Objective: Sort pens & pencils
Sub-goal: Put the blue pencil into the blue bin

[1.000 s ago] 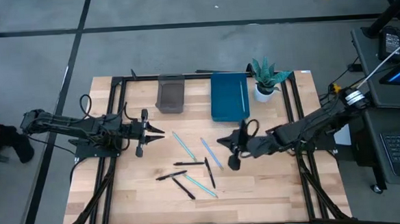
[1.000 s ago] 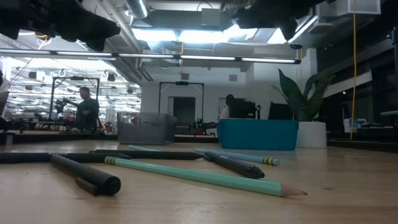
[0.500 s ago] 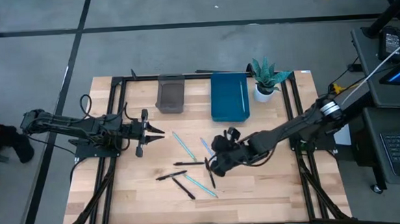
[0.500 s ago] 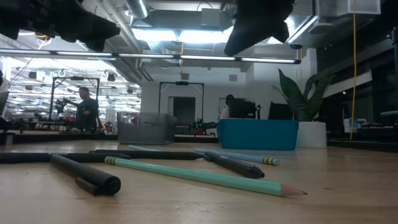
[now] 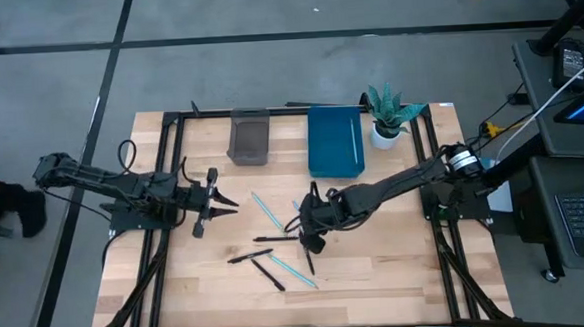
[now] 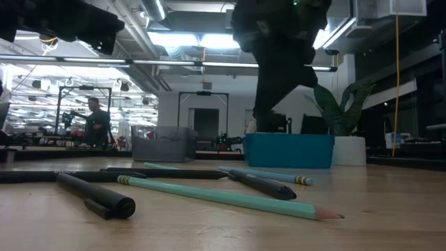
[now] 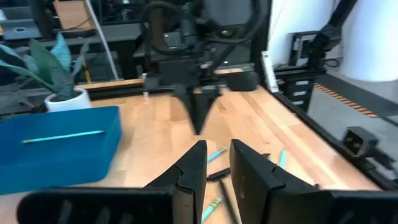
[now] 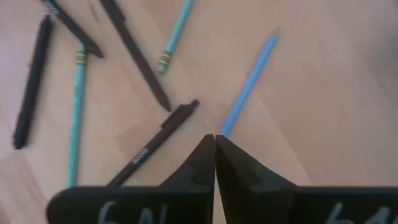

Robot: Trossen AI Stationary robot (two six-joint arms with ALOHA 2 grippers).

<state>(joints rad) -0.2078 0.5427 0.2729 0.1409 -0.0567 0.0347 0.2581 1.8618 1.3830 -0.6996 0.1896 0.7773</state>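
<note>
Several pens and pencils lie flat and scattered on the wooden table's middle: black pens, teal pencils and a blue pencil. One more teal pencil lies in the blue bin. My right gripper is shut and points steeply down above the pile, over the blue pencil's end; in the low view it hangs clear of the table. My left gripper waits near the table's left side, level, open, with nothing between its fingers.
A grey bin stands at the far edge beside the blue bin. A potted plant stands at the far right. A black frame runs along the table's edges. Bare wood lies near the front edge.
My right gripper has come down over the table's middle, tipping from nearly level to steeply downward. It now hangs over the pile, still shut. The pens and pencils have not moved.
</note>
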